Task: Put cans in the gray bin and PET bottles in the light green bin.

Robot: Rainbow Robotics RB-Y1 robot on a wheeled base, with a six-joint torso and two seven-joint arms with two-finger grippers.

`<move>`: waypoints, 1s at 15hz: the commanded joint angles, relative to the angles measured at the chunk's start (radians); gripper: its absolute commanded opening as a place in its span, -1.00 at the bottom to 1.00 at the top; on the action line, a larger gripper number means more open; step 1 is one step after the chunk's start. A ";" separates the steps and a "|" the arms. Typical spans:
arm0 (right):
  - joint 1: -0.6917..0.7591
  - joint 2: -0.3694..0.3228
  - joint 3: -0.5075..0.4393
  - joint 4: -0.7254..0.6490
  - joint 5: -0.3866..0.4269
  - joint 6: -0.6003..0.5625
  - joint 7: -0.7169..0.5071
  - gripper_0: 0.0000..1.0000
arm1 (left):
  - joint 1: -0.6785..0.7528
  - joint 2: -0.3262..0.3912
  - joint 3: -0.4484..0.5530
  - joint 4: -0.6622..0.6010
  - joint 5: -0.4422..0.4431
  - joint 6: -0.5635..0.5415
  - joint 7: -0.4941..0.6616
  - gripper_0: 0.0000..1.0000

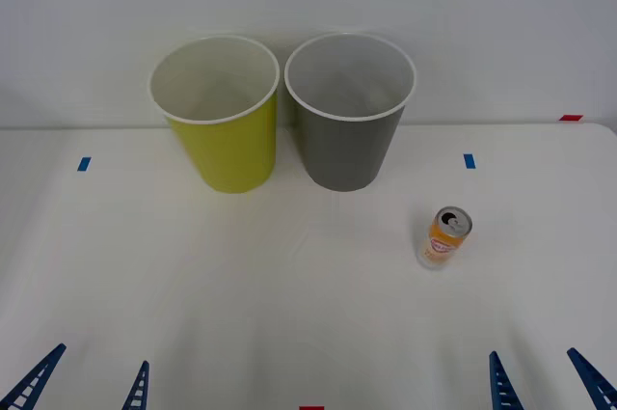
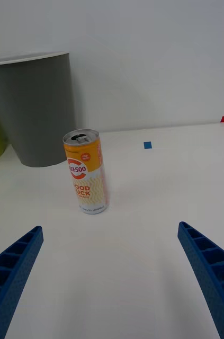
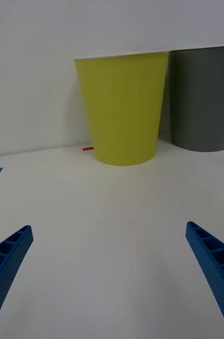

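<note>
Starting configuration, seen from my own arms. My right gripper waits raised at the near edge of the table, fingers spread wide and holding nothing; the can stands upright ahead of it and slightly toward my left, well apart from the fingertips (its silver top and pull tab face up, its orange-and-white label faces the wrist camera). Beyond the can, farther from the gripper and further to my left, stands the gray bin, and just beside that, on the side away from my right gripper, the light green bin; the two rims nearly touch. My left gripper sits likewise at the near edge, fully open and empty, with the light green bin straight ahead of it and well apart. Progress, as I judge it: nothing is sorted so far. The can is still on the table, what I can see of the inside of both bins is bare, and no PET bottle is on the table. What remains is the whole sequence for the can: approach, grasp, carry, and release into the gray bin.
</note>
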 commanded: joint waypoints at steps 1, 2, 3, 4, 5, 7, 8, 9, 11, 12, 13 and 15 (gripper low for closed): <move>0.000 0.000 0.000 0.000 0.000 0.000 0.000 0.76 | 0.000 0.000 0.000 0.000 0.000 0.000 0.000 1.00; 0.000 0.000 0.000 0.000 0.000 0.000 0.000 0.76 | 0.000 0.000 0.000 0.000 0.000 0.000 0.000 1.00; 0.000 0.000 0.000 0.000 0.000 0.000 0.000 0.76 | 0.000 0.000 0.000 0.000 0.000 0.000 0.000 1.00; 0.000 0.000 0.000 0.000 0.000 0.000 0.000 0.76 | 0.000 0.000 0.000 0.000 0.000 0.000 0.000 1.00; 0.000 0.000 0.000 0.000 0.000 0.000 0.000 0.76 | 0.000 0.000 0.000 0.000 0.000 0.000 0.000 1.00; 0.000 0.000 0.000 0.000 0.000 0.000 0.000 0.77 | 0.000 0.000 0.000 0.000 0.000 0.000 0.000 1.00; 0.000 0.000 0.000 0.000 0.000 0.000 0.000 0.76 | 0.000 0.000 0.000 0.000 0.000 0.000 0.000 1.00; 0.000 0.000 0.000 0.000 0.000 0.000 0.000 0.76 | 0.000 0.000 0.000 0.000 0.000 0.000 0.000 1.00; -0.020 0.020 0.023 0.034 0.005 -0.006 0.005 1.00 | 0.000 0.000 0.000 0.000 0.000 0.000 0.000 1.00; -0.023 0.023 0.031 0.034 -0.002 -0.017 0.008 1.00 | 0.000 0.000 0.000 0.000 0.000 0.000 0.000 1.00; -0.032 0.026 0.034 0.034 -0.005 -0.023 0.011 1.00 | 0.000 0.000 0.000 0.000 0.000 0.000 0.000 1.00; -0.046 0.023 0.040 0.034 -0.008 -0.025 0.017 1.00 | 0.000 0.000 0.000 0.000 0.000 0.000 0.000 1.00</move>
